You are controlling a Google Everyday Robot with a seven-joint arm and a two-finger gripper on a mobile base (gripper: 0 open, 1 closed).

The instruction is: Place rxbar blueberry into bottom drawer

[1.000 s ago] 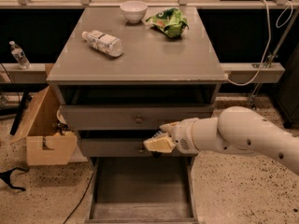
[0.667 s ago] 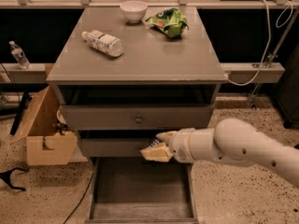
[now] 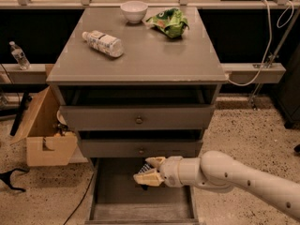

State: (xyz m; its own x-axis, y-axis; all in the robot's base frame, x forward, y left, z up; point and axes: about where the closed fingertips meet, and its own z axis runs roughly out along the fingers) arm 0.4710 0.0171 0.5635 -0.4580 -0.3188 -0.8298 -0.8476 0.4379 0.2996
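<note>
While hanging low over open bottom drawer (image 3: 117, 193), grasping bar (image 3: 146, 166) in clenched pincer (image 3: 148, 171), just below middle drawer (image 3: 112, 149). On surface (image 3: 154, 55) above: bottle (image 3: 103, 43), bowl (image 3: 134, 11), bag (image 3: 168, 22).

The white arm stretched level from the right; its gripper (image 3: 149, 172), low at centre, clasped the rxbar blueberry (image 3: 146, 165).

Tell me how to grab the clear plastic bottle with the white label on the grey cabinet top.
Grip the clear plastic bottle across its round middle, coming straight down from above: it lies on its side, so its length rests flat on the grey cabinet top. The gripper is low, over the open bottom drawer.
</note>
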